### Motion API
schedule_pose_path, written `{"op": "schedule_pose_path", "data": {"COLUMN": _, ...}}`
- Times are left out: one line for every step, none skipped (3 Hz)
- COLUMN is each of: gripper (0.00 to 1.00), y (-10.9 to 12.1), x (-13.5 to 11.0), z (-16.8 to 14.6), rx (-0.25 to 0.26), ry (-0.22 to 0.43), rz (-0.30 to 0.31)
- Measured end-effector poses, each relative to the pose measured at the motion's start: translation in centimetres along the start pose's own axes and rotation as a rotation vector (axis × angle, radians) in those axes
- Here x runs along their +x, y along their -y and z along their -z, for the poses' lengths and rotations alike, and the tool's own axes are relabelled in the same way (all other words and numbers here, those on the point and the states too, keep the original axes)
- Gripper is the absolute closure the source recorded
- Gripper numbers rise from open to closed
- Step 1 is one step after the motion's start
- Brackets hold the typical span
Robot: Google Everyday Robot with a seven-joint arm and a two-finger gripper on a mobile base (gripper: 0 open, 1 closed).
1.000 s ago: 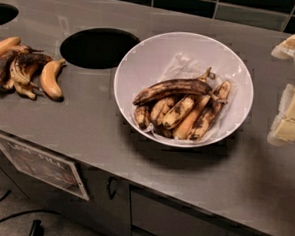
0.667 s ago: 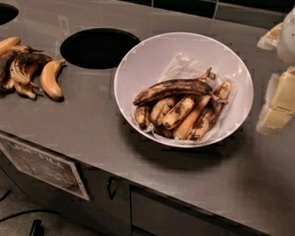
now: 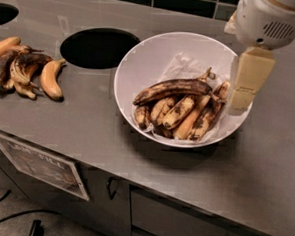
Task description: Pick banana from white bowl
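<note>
Cream-coloured plastic is noted on the gripper, which hangs point-down from a white vented wrist housing over the right-hand rim of the white bowl. Whether it is open or closed cannot be told from this view; nothing is seen to be held.

The banana is located just to the left of the gripper, inside the bowl, laid crosswise on top of the pile. Its right end is the part nearest the gripper tip and does not appear to be touched. As it lies uppermost and unburied, it is judged the most reachable piece. This probably explains why the gripper is placed at that edge rather than over the bowl's middle.

Materials: the banana skin is recorded as almost wholly blackish-brown, matt and gently curved, and it is expected to be soft under pressure. Beneath it, to the lower left of the gripper, shorter yellow brown-spotted bananas are packed side by side with one smooth orange-yellow banana. A crinkled translucent liner is seen against the glossy bowl wall. The bowl is set on a dull grey counter.

Far to the left of the gripper, a round dark cut-out is let into the counter. Beyond it, a loose bunch of bananas is laid outside the bowl, well apart from it.
</note>
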State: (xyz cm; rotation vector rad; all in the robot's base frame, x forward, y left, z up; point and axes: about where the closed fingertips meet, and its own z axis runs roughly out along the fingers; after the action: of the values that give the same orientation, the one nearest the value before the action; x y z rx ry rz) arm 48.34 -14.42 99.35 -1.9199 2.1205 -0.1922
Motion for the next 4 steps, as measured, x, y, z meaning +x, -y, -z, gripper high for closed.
{"op": "schedule_pose_path", "data": {"gripper": 0.00, "y": -0.2, "x": -1.9, "z": -0.5, "rx": -0.004, "ry": -0.003, "rz": 0.008}}
{"op": "schedule_pose_path", "data": {"gripper": 0.00, "y": -0.4, "x": -2.6, "z": -1.4, "rx": -0.010, "ry": 0.007, "rz": 0.000}}
{"op": "schedule_pose_path", "data": {"gripper": 0.02, "y": -0.3, "x": -2.7, "z": -2.0, "rx": -0.017, "ry": 0.019, "rz": -0.006}}
{"op": "schedule_pose_path", "data": {"gripper": 0.06, "y": -0.3, "x": -2.7, "z": -2.0, "rx": -0.017, "ry": 0.019, "rz": -0.005}}
